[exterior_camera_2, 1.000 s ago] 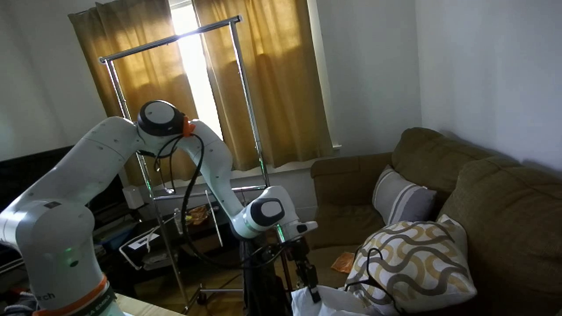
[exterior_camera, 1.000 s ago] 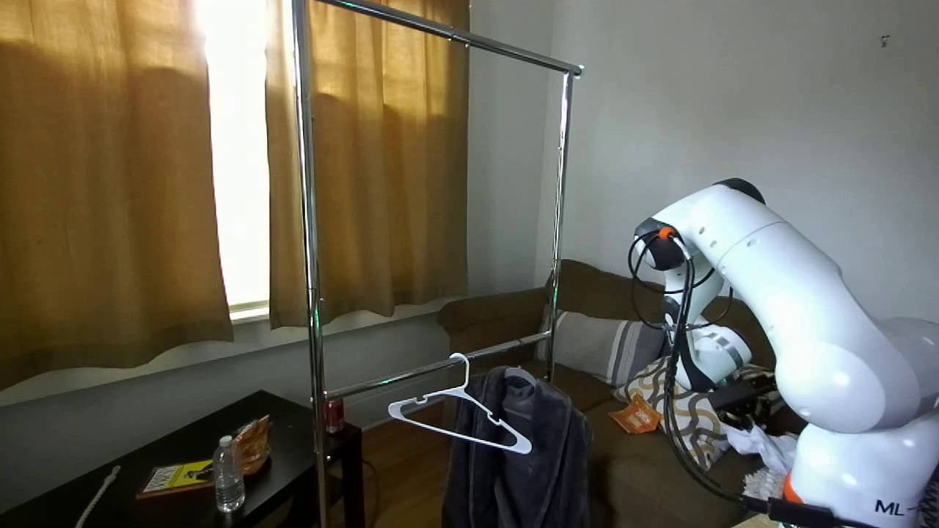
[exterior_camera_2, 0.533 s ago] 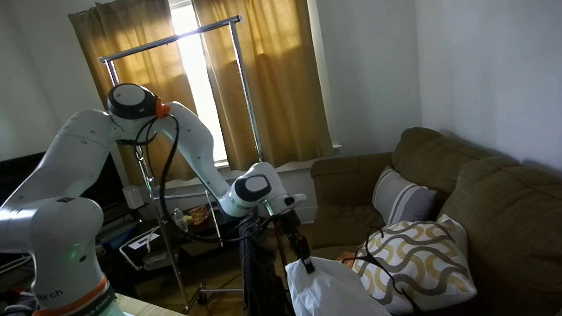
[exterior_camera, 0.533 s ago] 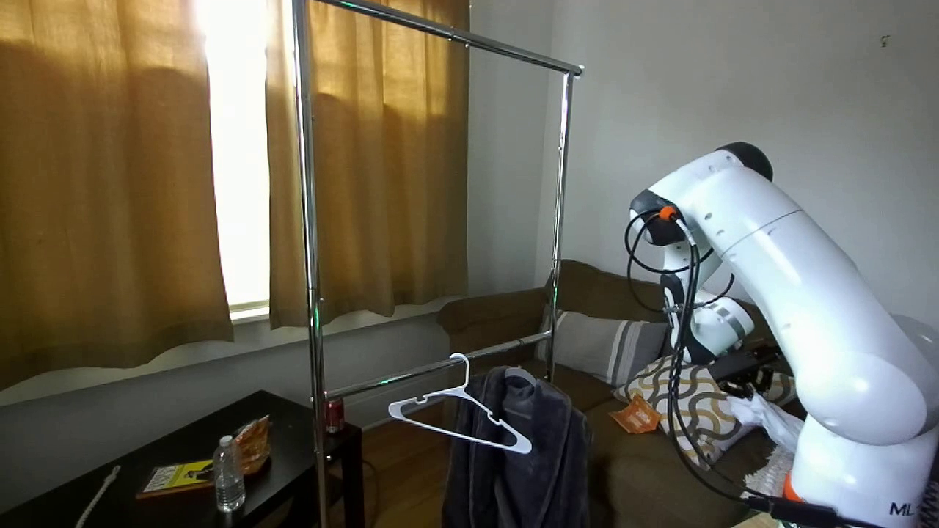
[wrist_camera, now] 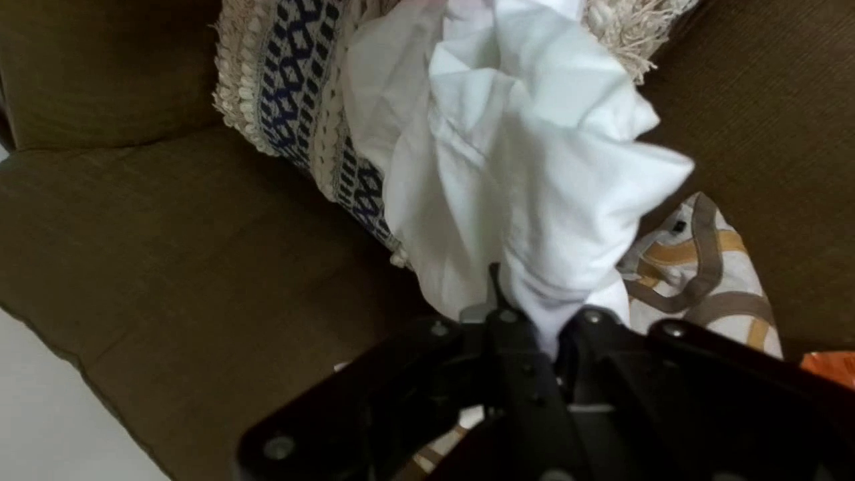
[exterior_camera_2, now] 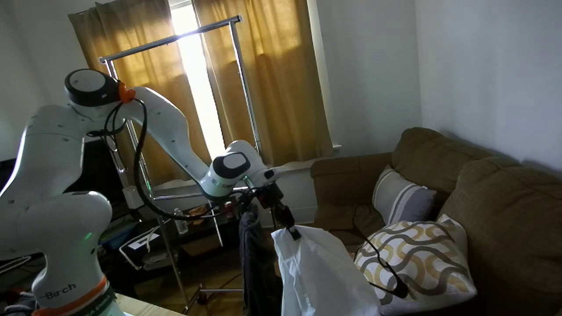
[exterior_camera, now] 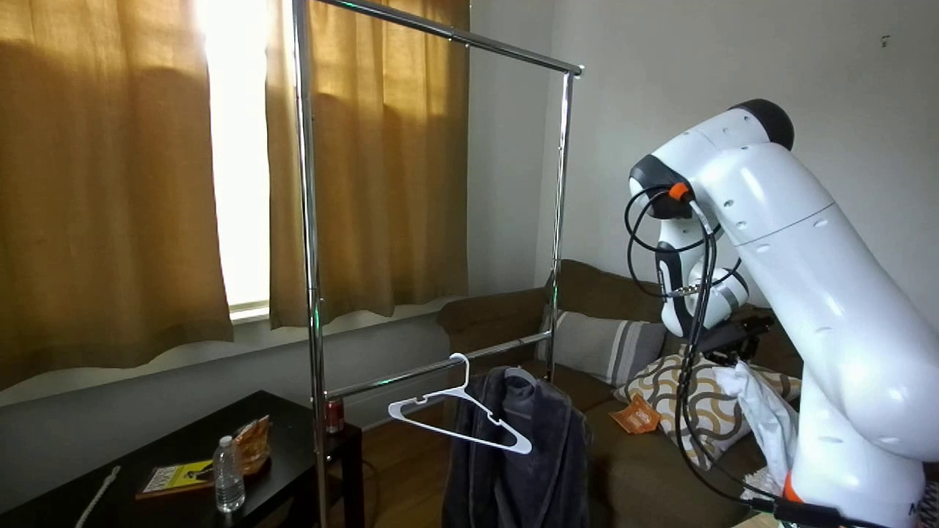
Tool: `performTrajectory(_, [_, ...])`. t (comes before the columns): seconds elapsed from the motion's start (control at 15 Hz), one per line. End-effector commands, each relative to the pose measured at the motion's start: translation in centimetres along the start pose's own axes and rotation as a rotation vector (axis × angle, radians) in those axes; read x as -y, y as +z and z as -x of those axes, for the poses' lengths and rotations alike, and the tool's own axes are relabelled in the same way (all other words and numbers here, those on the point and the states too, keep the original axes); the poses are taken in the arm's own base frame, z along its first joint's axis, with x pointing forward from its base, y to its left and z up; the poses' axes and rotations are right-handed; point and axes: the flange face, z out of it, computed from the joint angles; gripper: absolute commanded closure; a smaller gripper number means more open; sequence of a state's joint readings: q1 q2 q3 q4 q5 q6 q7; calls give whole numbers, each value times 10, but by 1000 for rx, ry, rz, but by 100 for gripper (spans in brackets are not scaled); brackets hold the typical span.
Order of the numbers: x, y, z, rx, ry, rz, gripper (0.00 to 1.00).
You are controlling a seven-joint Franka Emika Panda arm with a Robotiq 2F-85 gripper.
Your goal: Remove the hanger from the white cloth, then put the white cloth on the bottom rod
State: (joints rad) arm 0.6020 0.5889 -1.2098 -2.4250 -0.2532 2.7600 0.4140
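The gripper (wrist_camera: 551, 324) pinches the white cloth (exterior_camera_2: 325, 272), which hangs lengthwise below, well apart from the bottom rod (exterior_camera: 411, 374).

White cloth (exterior_camera_2: 325, 276) — matt, wrinkled fabric; bottom rod (exterior_camera: 403, 376) — glossy metal; sofa (wrist_camera: 220, 247) matt cloth.

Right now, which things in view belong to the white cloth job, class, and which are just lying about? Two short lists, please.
For the job:
- white cloth
- gripper, holding it
- dark hanger
- bottom rod

Not part of it:
- white hanger
- dark garment
- striped cushion
- patterned cushion
- water bottle
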Motion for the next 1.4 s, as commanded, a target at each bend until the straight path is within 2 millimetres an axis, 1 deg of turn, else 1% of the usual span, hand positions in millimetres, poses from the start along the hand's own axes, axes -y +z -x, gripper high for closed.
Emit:
performTrajectory(0.0, [5, -40, 18, -92, -7, -77, 98])
performTrajectory(0.2, [10, -75, 24, -213, -12, -113, 98])
performTrajectory(0.27, [8, -84, 22, -247, 5, -116, 98])
performTrajectory(0.4, [0, -97, 25, -287, 33, -143, 98])
performTrajectory(0.47, [-10, -98, 22, -294, 63, -161, 98])
performTrajectory(0.6, [-25, -98, 23, -279, 109, -179, 98])
performTrajectory(0.73, [-42, -90, 21, -255, 147, -180, 98])
performTrajectory(0.87, [-60, -81, 24, -229, 188, -179, 98])
performTrajectory(0.93, [-67, -75, 29, -216, 212, -176, 98])
performTrajectory(1.0, [-81, -67, 32, -198, 231, -170, 98])
performTrajectory(1.07, [-89, -60, 35, -181, 250, -163, 75])
performTrajectory(1.13, [-98, -52, 39, -163, 272, -159, 64])
performTrajectory(1.2, [-106, -44, 40, -139, 278, -163, 91])
performTrajectory(1.27, [-113, -38, 42, -124, 283, -154, 91])
performTrajectory(1.33, [-117, -31, 42, -108, 289, -161, 95])
